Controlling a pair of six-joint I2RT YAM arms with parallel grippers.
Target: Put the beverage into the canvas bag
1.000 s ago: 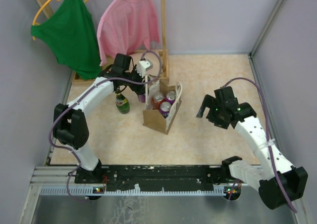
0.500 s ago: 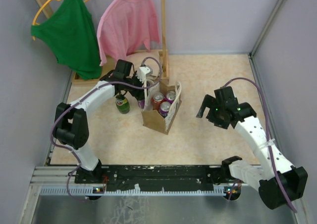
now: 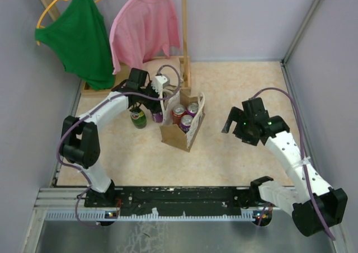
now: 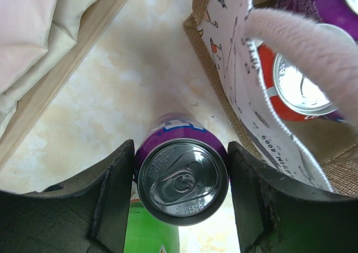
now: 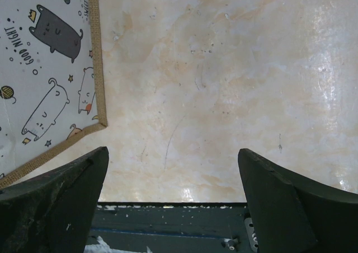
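The canvas bag (image 3: 174, 136) stands upright mid-table with a red can (image 3: 178, 113) and two purple cans (image 3: 192, 108) inside. My left gripper (image 3: 157, 108) is shut on another purple can (image 4: 182, 181), holding it upright just left of the bag's wall (image 4: 232, 68) and pale handle (image 4: 302, 48). Both fingers (image 4: 114, 197) press the can's sides. I cannot tell whether the can is off the table. A green bottle (image 3: 138, 117) stands just left of it. My right gripper (image 3: 230, 124) is open and empty, to the right of the bag (image 5: 45, 68).
A wooden rack (image 3: 183, 34) at the back holds a green top (image 3: 81, 34) and a pink shirt (image 3: 144, 32). Its wooden base (image 4: 72, 74) and folded beige cloth (image 4: 28, 40) lie close behind the left gripper. Walls bound the left, back and right sides.
My left gripper has shifted slightly nearer and to the left with the purple can, staying beside the bag. The right arm has not moved.
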